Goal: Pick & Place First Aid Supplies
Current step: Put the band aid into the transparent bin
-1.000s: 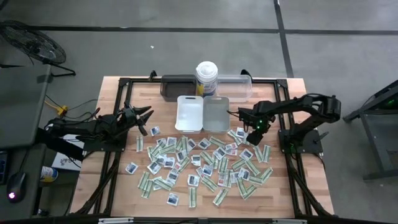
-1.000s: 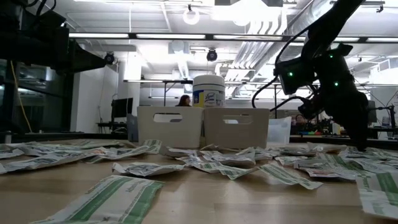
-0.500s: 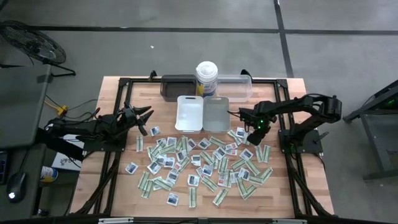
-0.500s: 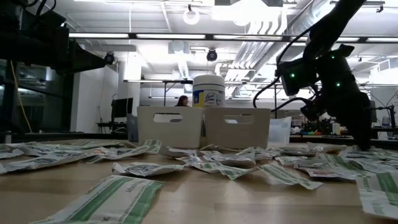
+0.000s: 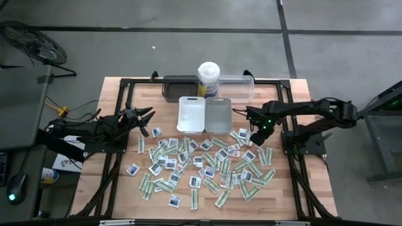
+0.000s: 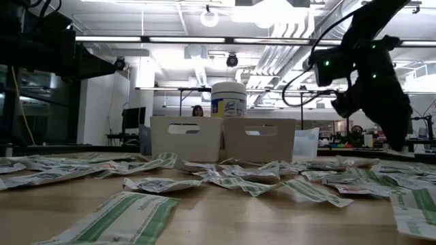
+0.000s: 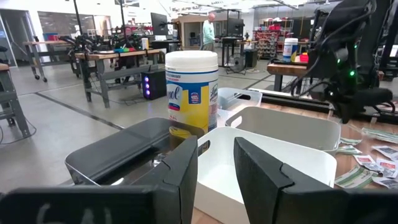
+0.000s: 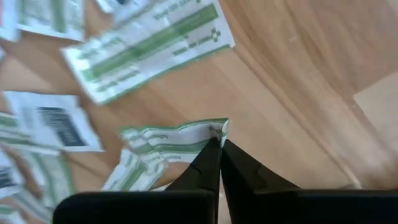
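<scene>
Green-and-white strip (image 8: pixel 177 142) pinched at one end by right gripper (image 8: pixel 219 148).
Fingers closed on it, above scattered packets (image 5: pixel 207 164); left gripper (image 5: pixel 146 115) parted, holding nothing, well off.

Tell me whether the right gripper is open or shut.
Shut. In the right wrist view the right gripper has its two dark fingers pressed together, pinching the edge of a narrow green-and-white strip packet above the wooden table.

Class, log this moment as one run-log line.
right tool: shut on green-striped packet, above table | left tool: open, idle near white tray
</scene>
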`<action>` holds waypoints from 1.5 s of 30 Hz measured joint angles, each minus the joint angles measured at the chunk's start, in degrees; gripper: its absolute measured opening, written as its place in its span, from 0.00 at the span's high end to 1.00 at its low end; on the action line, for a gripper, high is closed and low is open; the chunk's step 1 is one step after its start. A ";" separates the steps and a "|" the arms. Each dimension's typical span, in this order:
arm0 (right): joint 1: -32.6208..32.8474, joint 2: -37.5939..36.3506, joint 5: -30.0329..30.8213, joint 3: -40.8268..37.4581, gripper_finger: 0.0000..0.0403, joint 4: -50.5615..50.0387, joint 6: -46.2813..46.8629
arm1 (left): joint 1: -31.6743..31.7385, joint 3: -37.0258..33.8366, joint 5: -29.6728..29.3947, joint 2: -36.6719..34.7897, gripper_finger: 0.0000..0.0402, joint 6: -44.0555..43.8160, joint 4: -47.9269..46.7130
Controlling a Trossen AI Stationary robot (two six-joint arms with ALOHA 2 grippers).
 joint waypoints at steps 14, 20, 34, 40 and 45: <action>-2.48 -19.13 -2.56 0.09 1.00 2.54 13.32 | 0.01 0.01 -0.01 0.00 0.75 -0.01 0.00; -6.55 -22.82 -2.56 0.09 1.00 9.71 20.17 | 0.00 0.00 0.01 0.00 0.75 -0.01 0.00; -20.71 -18.79 -2.88 0.30 1.00 33.40 22.38 | 0.00 0.01 0.00 -0.02 0.75 0.01 0.00; -26.74 -10.68 -1.23 7.55 1.00 33.23 20.19 | 0.01 0.01 0.01 -0.02 0.75 -0.01 0.00; -30.27 -1.90 -0.31 15.72 1.00 31.81 18.16 | 0.00 0.02 0.01 0.00 0.75 -0.01 0.00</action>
